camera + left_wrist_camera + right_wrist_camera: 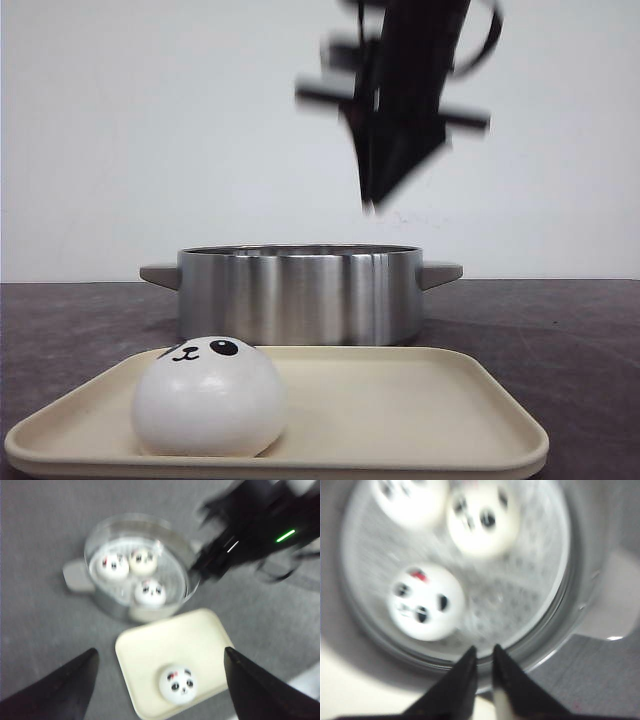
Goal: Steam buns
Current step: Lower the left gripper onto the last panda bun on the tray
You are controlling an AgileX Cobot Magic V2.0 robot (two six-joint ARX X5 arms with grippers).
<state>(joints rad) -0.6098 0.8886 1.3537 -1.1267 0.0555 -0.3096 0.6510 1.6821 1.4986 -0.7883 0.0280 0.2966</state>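
You have three of the smooth white panda-faced buns lying on the perforated steamer plate inside the round brushed-steel pot with two grey side handles. In the left wrist view they cluster with two near the pot's 9 and 12 o'clock and one near 5 o'clock. The fourth white panda bun sits alone on the cream rounded-rectangle plastic tray, at about 8 o'clock of the tray in the front view, face upward. The tray lies on the dark grey speckled bench, just in front of the pot.

Your right end effector hangs above the pot's rim, its black fingers nearly together with only a thin slit between them and nothing held; the motion blur makes that slit hard to judge. Your left end effector is spread wide, high over the tray and holding nothing.
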